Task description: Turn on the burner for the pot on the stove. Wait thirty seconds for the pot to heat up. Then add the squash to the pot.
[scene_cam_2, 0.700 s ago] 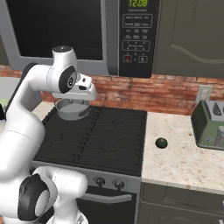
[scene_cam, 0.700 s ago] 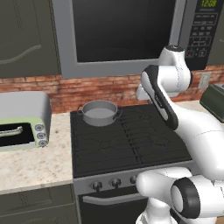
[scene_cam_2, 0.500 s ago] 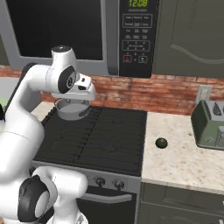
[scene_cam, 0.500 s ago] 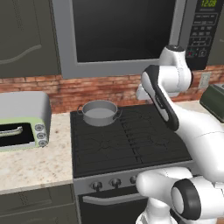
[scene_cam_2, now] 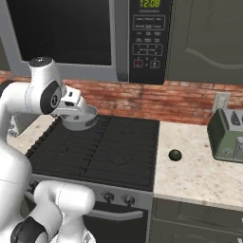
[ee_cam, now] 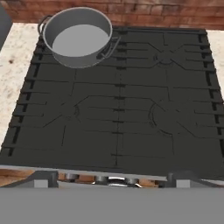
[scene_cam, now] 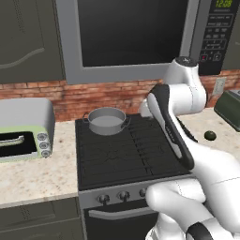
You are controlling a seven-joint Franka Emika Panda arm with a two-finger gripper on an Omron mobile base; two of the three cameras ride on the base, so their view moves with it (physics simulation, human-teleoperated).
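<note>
At the far left of the left base view a pale-green toaster oven stands on the speckled bench, just beside the stove. The pot sits on the stove's back left corner, over the rear left grate, upright, its pale grey inside showing with nothing in it. In the hand view the same pot lies at the upper left, with its two loop handles out to either side; the grates spread dark across the cooktop, and I cannot make out any flame at the burner under the pot. Along the stove's steel front strip run the round knobs, with the bar handle below them.

Above the stove hangs a microwave, its clock lit green, against a red brick backsplash.

The white arm bends high over the stove's right side. The fingertips of the pincer are hidden, so I cannot tell whether it is open or closed.

To the right of the stove, the squash rests on the bench, near the stove's edge and well apart from the pot. Farther right stands a dark green toaster.
</note>
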